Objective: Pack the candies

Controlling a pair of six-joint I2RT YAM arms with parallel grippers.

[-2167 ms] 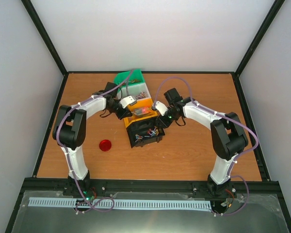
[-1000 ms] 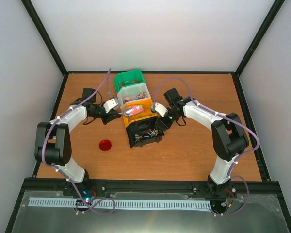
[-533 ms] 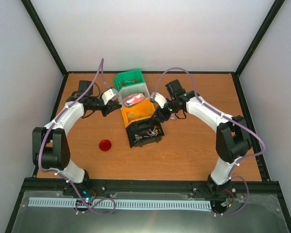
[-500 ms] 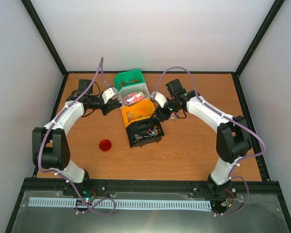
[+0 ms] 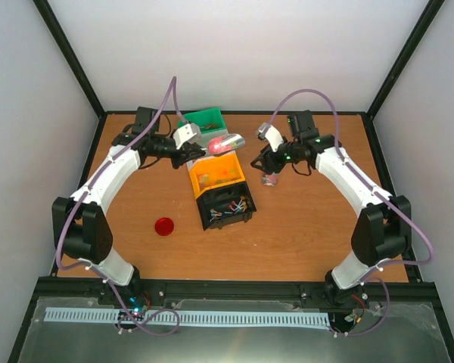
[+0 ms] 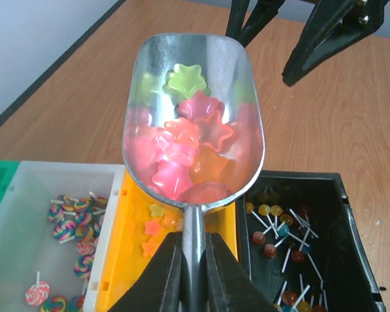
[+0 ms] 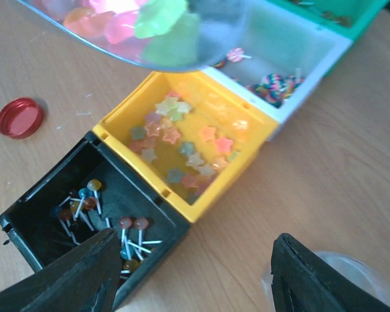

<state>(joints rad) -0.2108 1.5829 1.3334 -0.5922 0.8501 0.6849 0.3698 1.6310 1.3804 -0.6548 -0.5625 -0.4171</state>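
My left gripper (image 6: 194, 244) (image 5: 199, 148) is shut on the handle of a metal scoop (image 6: 195, 123) (image 5: 225, 142). The scoop is held level and is full of pink, orange and green star candies (image 6: 188, 153). It hangs above the join of the white and orange bins. More stars lie in the orange bin (image 7: 214, 195) (image 5: 219, 190). My right gripper (image 7: 195, 244) (image 5: 266, 153) stands open to the right of the bins, with table and a corner of the black bin showing between its fingers. A clear container (image 7: 351, 263) (image 5: 270, 180) shows partly behind its right finger.
Four bins stand in a row: green (image 5: 204, 119) at the back, white (image 7: 292, 110) with swirl lollipops, orange, then black (image 7: 162, 247) (image 5: 212, 223) with ball lollipops. A round red lid (image 5: 164, 225) (image 7: 19, 117) lies on the table left of the black bin.
The left arm has lifted the loaded scoop out of the orange bin, toward the back. The right gripper has drawn away from the bins, back and to the right.
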